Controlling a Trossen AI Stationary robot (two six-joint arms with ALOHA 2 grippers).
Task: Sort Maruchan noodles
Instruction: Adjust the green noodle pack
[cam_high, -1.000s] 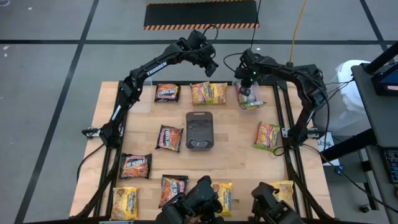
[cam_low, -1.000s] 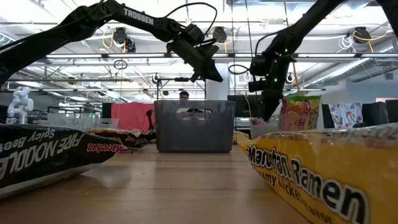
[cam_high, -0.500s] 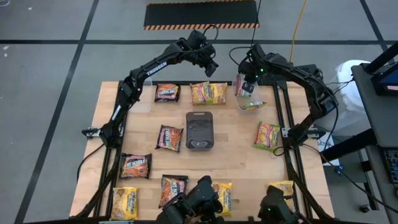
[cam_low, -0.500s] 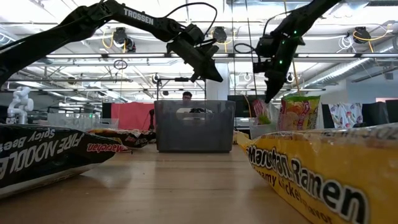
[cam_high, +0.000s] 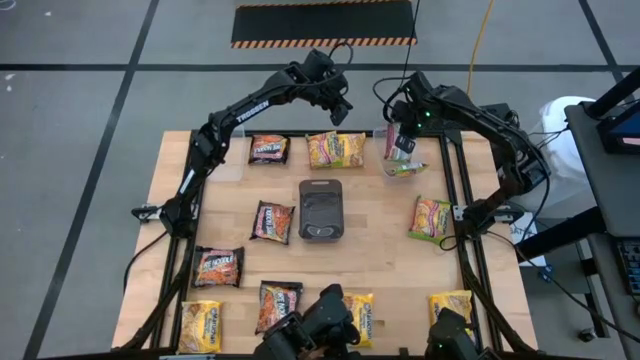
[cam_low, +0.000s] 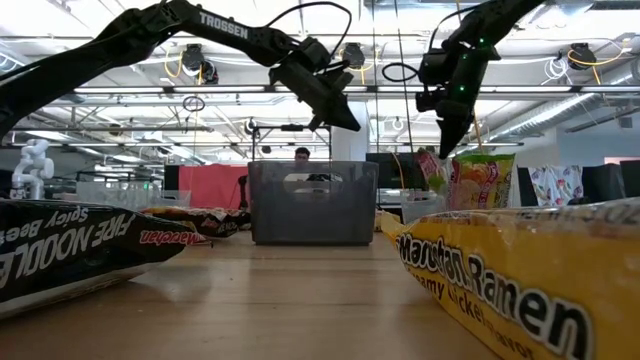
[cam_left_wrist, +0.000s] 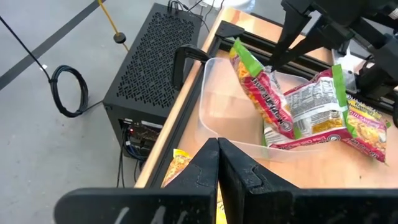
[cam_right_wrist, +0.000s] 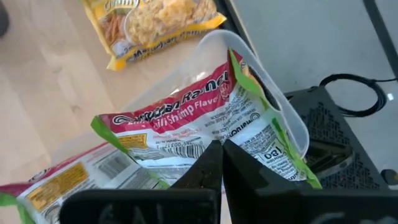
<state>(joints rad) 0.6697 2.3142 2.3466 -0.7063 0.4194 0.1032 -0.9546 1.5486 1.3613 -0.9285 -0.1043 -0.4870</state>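
Right hand (cam_high: 405, 137) closed above tub (cam_high: 401, 166) — green-edged packets (cam_left_wrist: 292, 115) inside

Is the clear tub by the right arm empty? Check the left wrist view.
No. The tub holds two green-edged shrimp noodle packets, standing tilted inside it.

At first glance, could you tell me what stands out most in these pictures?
The clear tub at the table's far right corner, with green-edged shrimp packets standing in it and the right gripper just above. Noodle packets lie scattered around a dark grey tray mid-table.
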